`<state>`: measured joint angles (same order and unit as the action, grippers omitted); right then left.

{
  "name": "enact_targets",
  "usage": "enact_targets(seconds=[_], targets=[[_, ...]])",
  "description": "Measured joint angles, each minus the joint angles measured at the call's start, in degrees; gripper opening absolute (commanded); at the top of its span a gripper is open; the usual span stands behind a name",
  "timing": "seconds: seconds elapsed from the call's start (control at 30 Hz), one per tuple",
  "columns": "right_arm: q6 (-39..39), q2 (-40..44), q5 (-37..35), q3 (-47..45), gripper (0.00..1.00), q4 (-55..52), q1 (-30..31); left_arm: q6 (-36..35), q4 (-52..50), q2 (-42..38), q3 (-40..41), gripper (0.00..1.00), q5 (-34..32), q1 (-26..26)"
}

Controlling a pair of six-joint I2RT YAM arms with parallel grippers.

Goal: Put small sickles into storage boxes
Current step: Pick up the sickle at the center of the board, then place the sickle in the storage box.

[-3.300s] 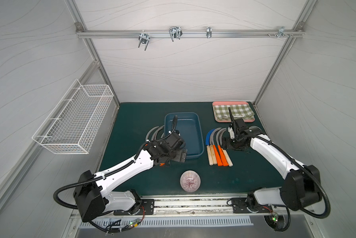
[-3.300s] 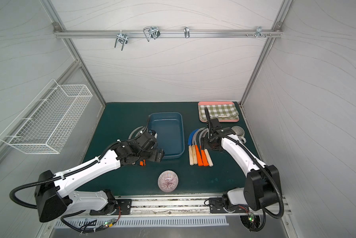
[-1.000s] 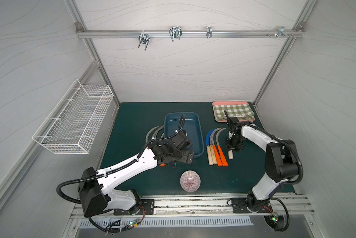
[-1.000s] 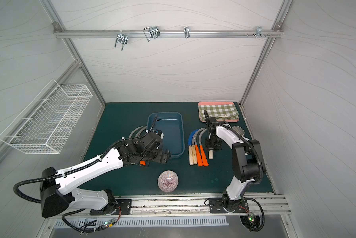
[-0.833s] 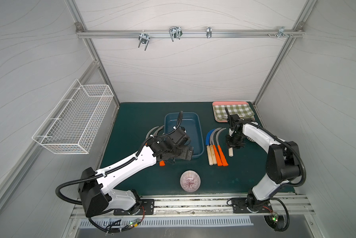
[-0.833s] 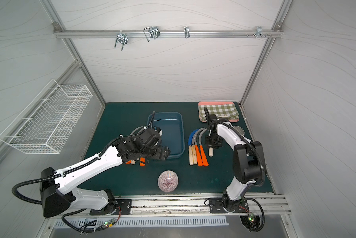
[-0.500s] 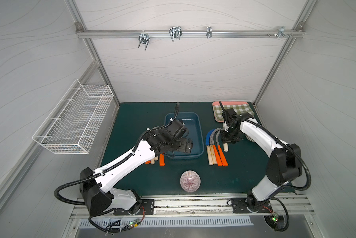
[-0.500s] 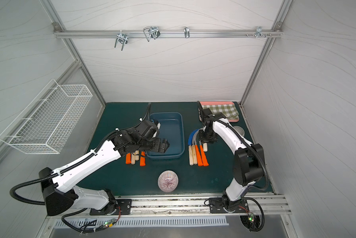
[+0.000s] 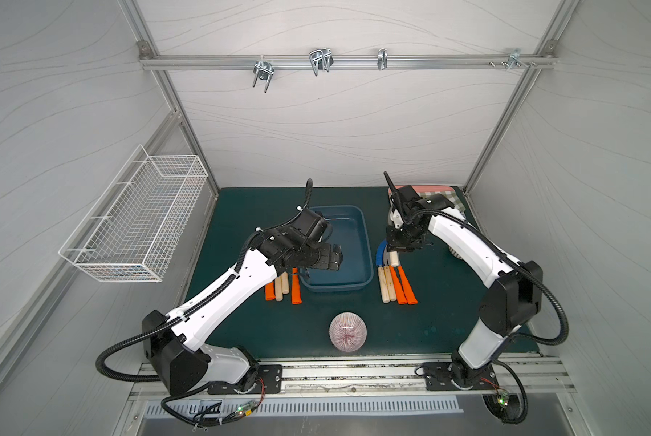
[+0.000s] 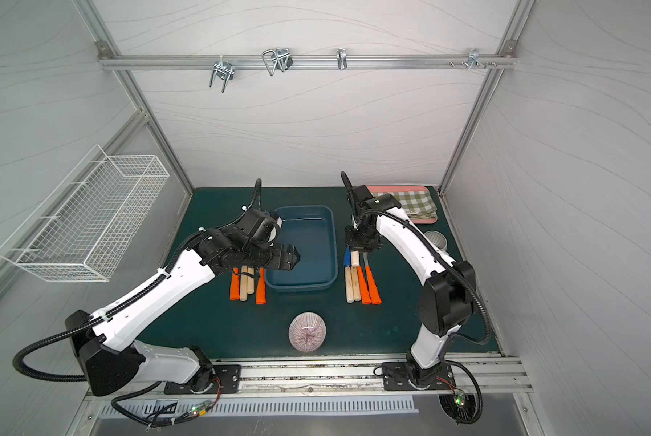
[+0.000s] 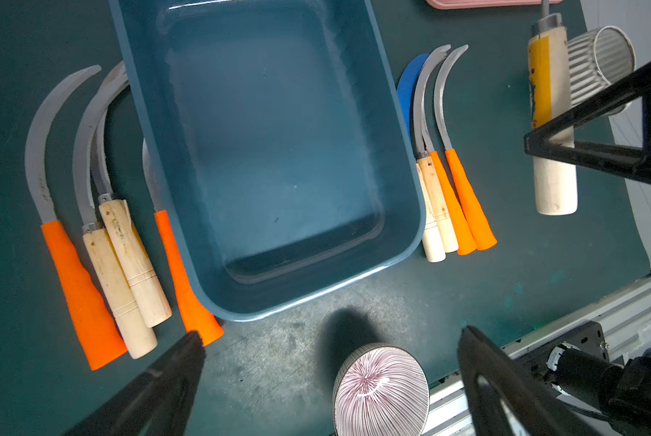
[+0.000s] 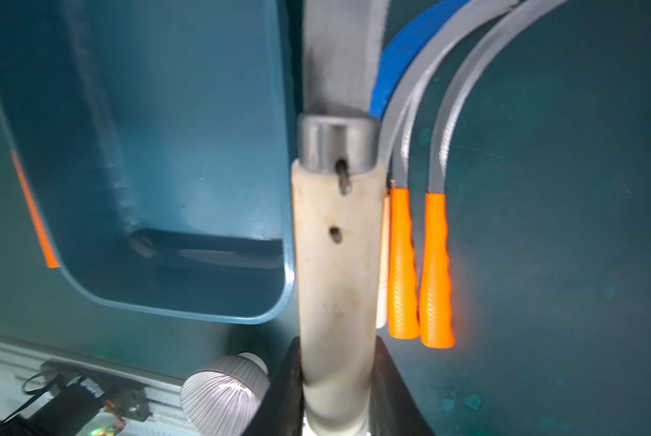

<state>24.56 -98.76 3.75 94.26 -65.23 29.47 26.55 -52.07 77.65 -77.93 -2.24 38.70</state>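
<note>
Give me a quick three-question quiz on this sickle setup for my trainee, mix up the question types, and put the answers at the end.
1. True or false: the storage box already holds a sickle.
2. What is the right gripper shut on? A) an orange-handled sickle B) a wood-handled sickle C) nothing
3. How many small sickles lie on the mat to the robot's left of the box?
Key: 1 false; 2 B; 3 four.
</note>
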Motion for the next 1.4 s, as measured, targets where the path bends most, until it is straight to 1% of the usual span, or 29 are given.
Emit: enact_targets(seconds=[0.23,0.43,0.87,1.23,1.4], targets=[[0.7,-3.9,1.9,4.7,0.0,0.1,2.5,-1.0,0.0,-2.4,0.0,0.99,3.6,-4.3],[0.7,-7.8,2.9,7.6,0.0,0.5,5.2,-1.5,0.0,-4.8,1.2,0.99,4.8,-6.1],[0.5,-15.8,3.8,9.7,0.0,2.8,9.3,-2.1,0.1,-11.5,8.9,0.99,3.9,-6.8],[-0.2,-23.3,4.0,13.3,0.0,4.7,11.2,-2.6,1.0,-13.0,13.4,0.99,2.7,-7.0],[-0.6,-25.6,4.2,14.5,0.0,5.7,11.3,-2.9,1.2,-13.0,13.9,0.99,2.7,-7.1]])
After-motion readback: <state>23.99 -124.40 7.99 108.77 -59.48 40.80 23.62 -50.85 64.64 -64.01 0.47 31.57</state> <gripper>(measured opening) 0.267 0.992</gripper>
